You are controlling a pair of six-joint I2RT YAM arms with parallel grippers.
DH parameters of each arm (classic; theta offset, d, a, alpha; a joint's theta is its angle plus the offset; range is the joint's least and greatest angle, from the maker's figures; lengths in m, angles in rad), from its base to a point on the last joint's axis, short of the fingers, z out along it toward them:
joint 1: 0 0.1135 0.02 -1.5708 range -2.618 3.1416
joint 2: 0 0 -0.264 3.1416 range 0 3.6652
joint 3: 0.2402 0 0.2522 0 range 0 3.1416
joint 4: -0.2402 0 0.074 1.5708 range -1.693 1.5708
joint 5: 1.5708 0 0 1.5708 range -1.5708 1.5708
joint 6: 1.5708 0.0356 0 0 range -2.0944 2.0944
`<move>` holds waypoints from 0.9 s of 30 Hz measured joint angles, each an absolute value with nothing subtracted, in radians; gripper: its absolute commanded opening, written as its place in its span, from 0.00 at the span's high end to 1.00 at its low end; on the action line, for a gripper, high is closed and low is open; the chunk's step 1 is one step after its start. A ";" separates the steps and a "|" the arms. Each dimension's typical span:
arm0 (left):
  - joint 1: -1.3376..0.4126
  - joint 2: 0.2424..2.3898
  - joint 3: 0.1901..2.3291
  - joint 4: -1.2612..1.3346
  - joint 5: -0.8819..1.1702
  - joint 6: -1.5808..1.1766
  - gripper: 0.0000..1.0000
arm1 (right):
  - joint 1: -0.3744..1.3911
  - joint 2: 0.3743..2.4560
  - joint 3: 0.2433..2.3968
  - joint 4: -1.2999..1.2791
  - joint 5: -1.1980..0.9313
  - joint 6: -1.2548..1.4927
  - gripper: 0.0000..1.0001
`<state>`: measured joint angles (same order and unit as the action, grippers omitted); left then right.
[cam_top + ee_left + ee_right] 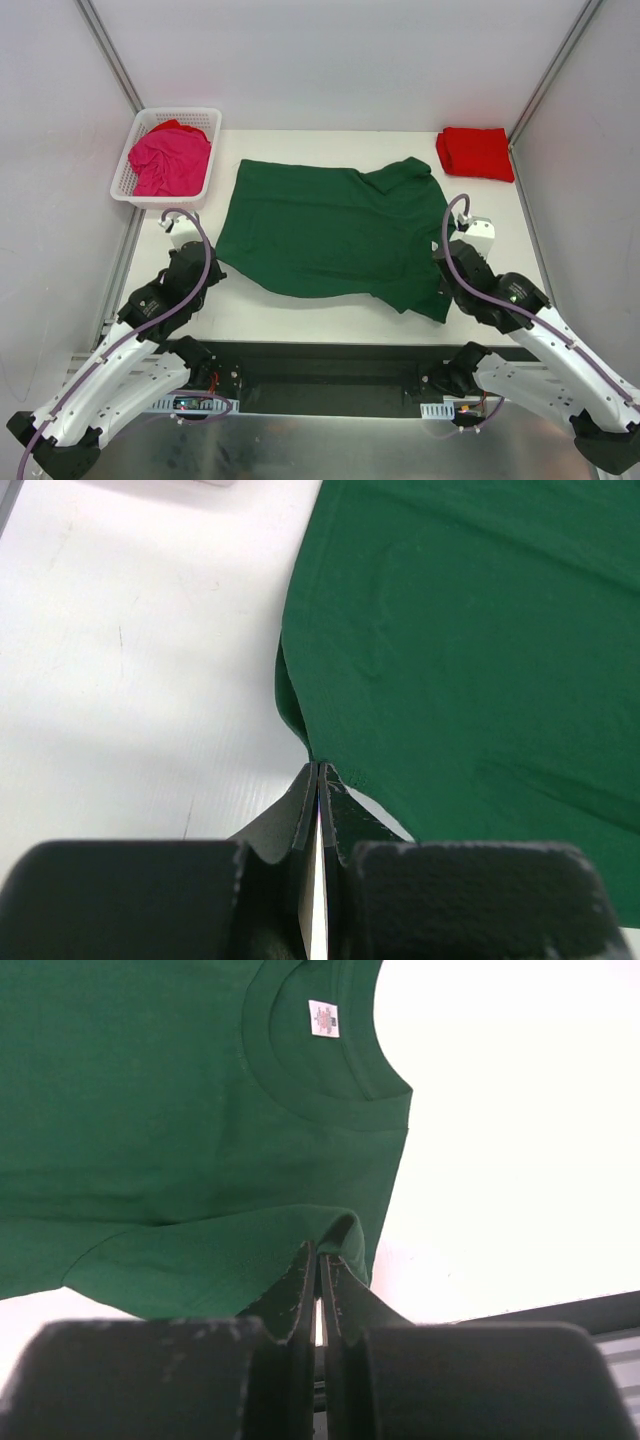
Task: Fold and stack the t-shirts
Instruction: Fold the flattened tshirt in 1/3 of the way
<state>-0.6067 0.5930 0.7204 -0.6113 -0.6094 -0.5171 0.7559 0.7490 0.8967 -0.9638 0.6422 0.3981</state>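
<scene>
A dark green t-shirt (330, 230) lies spread across the middle of the table, its collar and label (323, 1018) towards the right. My left gripper (212, 266) is shut at the shirt's near left corner, and the green edge (300, 730) curls down into its fingertips (320, 772). At the near right corner my right gripper (446, 268) is shut, with a raised fold of green cloth (345, 1228) pinched at its tips (318, 1252). A bright red t-shirt (475, 152) lies folded at the back right. A magenta pink t-shirt (170, 160) sits crumpled in the basket.
A white lattice basket (205, 118) stands at the back left corner. Grey walls with metal posts enclose the table on three sides. The table's near edge (330, 342) runs just in front of both grippers, with the arm bases below it.
</scene>
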 measured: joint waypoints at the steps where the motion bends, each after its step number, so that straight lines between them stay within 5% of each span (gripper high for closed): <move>1: -0.607 0.593 0.719 -0.611 -0.609 -0.521 1.00 | 0.756 0.754 0.901 -0.968 0.649 0.393 0.99; 27: -0.529 0.699 0.608 -0.548 -0.605 -0.614 1.00 | 0.608 0.879 1.016 -0.897 0.662 0.184 0.99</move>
<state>-0.5285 0.6991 0.6079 -0.5476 -0.6052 -0.6136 0.6079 0.8791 1.0157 -0.8970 0.6617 0.1841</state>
